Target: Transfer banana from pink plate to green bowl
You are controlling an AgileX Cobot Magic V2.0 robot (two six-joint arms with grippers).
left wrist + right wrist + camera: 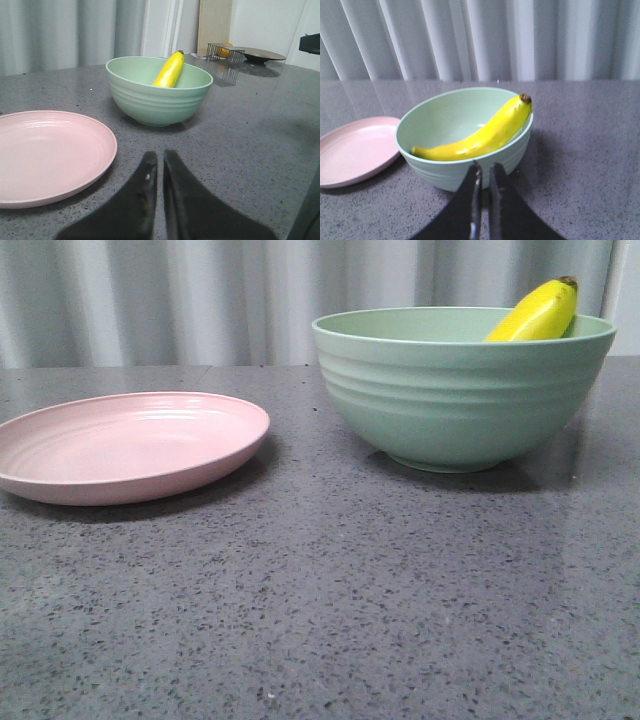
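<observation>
Big grey table point(330, 620) first, then green bowl point(462, 390) standing near pink plate point(125, 445), not touching, with yellow banana point(480, 135) already lying inside the bowl, dark tip poking up over the rim, plate bare. Left claw point(160, 165) and right claw point(484, 175) both pressed together, pinching nothing, so job looks done; best to back away slowly, stay low and clear, no bumping the bowl. No names, labels or words to read anywhere.

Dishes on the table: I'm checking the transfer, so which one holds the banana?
The green bowl holds the banana, leaning on its rim; the pink plate lies bare.
</observation>
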